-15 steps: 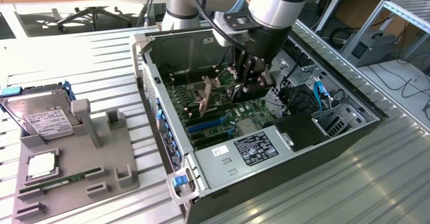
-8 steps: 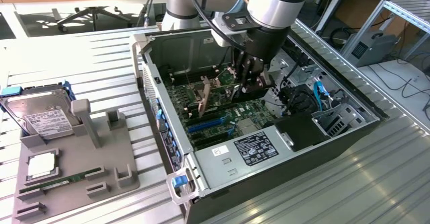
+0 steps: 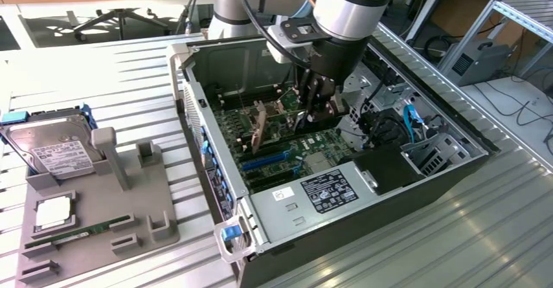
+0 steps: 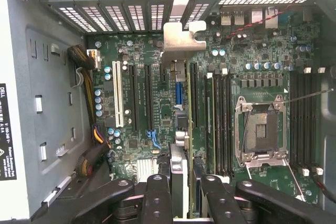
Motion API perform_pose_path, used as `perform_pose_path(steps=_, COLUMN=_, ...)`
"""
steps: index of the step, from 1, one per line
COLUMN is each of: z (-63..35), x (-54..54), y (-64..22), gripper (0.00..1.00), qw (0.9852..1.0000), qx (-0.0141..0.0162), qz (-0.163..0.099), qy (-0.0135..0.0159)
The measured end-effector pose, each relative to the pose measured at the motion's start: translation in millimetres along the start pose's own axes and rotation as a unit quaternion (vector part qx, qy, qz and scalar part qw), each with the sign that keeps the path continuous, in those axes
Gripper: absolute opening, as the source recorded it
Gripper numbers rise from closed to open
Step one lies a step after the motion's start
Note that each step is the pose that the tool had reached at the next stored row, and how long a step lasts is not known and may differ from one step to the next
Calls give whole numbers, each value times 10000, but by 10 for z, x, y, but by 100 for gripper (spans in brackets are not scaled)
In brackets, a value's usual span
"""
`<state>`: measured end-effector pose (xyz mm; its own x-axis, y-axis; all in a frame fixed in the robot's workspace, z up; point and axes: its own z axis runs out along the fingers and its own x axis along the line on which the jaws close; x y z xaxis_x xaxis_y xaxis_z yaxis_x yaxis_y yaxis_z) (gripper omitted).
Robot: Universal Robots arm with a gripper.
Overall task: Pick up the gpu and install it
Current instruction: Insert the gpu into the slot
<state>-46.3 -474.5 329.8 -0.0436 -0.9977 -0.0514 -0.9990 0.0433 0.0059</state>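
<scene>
GPU [image 4: 181,129] stands edge-on over my motherboard [image 4: 252,66] slots inside the computer case [image 3: 199,113], my pincer [image 4: 180,182] clamped on its edge.

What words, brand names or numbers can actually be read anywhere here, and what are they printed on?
"DELL", sideways on the black label at the computer case's edge, in the wrist view; the smaller print beneath it is too small to read.
White label on the hard drive: printed, unreadable.
Black label on the power supply: text and symbols, unreadable.
Small white sticker beside it: unreadable.
Motherboard markings: "DELL" in white, in the exterior view; the rest too small to read.
</scene>
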Motion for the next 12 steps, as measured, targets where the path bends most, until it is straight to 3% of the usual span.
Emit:
perform_pose_path(steps=6, z=5, x=13, y=22, gripper=27, qw=10000, qx=0, qz=0, qy=0)
perform_pose_path(steps=8, z=50, x=21, y=49, gripper=27, qw=10000, qx=0, qz=1, qy=1)
perform_pose_path(steps=10, z=89, x=29, y=174, gripper=27, qw=10000, qx=0, qz=0, qy=3)
perform_pose_path(steps=11, z=128, x=32, y=193, gripper=27, qw=10000, qx=0, qz=0, qy=6)
perform_pose_path(steps=12, z=183, x=-8, y=198, gripper=27, qw=10000, qx=3, qz=0, qy=59)
